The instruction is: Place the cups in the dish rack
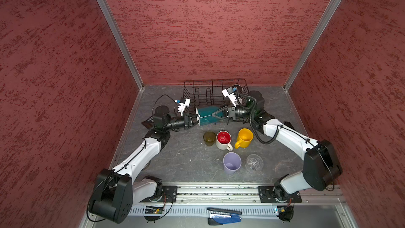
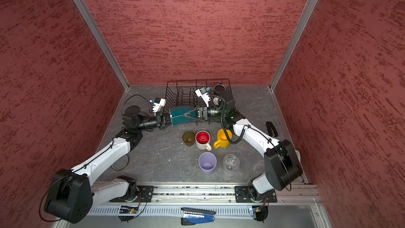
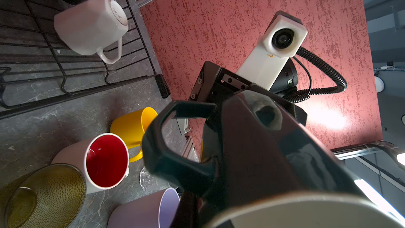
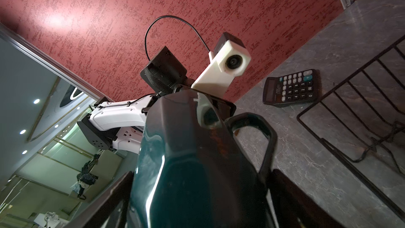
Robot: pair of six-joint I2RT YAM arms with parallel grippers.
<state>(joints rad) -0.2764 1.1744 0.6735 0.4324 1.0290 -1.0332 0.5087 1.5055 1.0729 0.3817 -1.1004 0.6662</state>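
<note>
Grey marbled table (image 1: 175, 165). The wire dish rack (image 1: 198, 94) sits at the far edge, about the middle. Mid-table there's a row of three standing upright: an olive tumbler (image 1: 209, 138), a red-lined white mug (image 1: 223, 140) right beside it, then a yellow mug (image 1: 244, 138). Closer to the near edge are a lavender tumbler (image 1: 231, 163) and a clear glass tumbler (image 1: 254, 162), side by side and upright too. By the left edge lie a calculator (image 4: 291, 88) and a tape roll (image 2: 120, 164). There's also a small black thing (image 2: 271, 128) by the right edge, no clue what.
</note>
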